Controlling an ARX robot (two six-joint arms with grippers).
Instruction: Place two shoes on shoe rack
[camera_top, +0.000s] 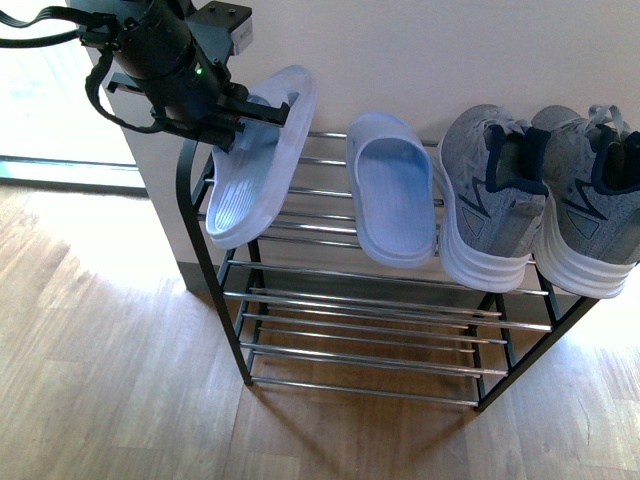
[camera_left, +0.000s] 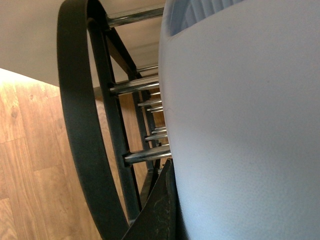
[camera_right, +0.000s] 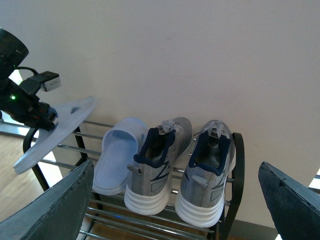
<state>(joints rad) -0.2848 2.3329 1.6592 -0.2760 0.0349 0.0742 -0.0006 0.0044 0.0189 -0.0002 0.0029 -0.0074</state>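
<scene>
My left gripper is shut on a pale blue slide, holding it tilted on edge over the left end of the shoe rack. In the left wrist view the slide's sole fills the picture beside the rack's black end loop. A second pale blue slide lies on the top shelf. Two grey sneakers stand to its right. My right gripper is open, well back from the rack, facing the sneakers.
The rack stands against a pale wall on a wooden floor. Its lower chrome shelves hold nothing. A bright doorway lies to the far left.
</scene>
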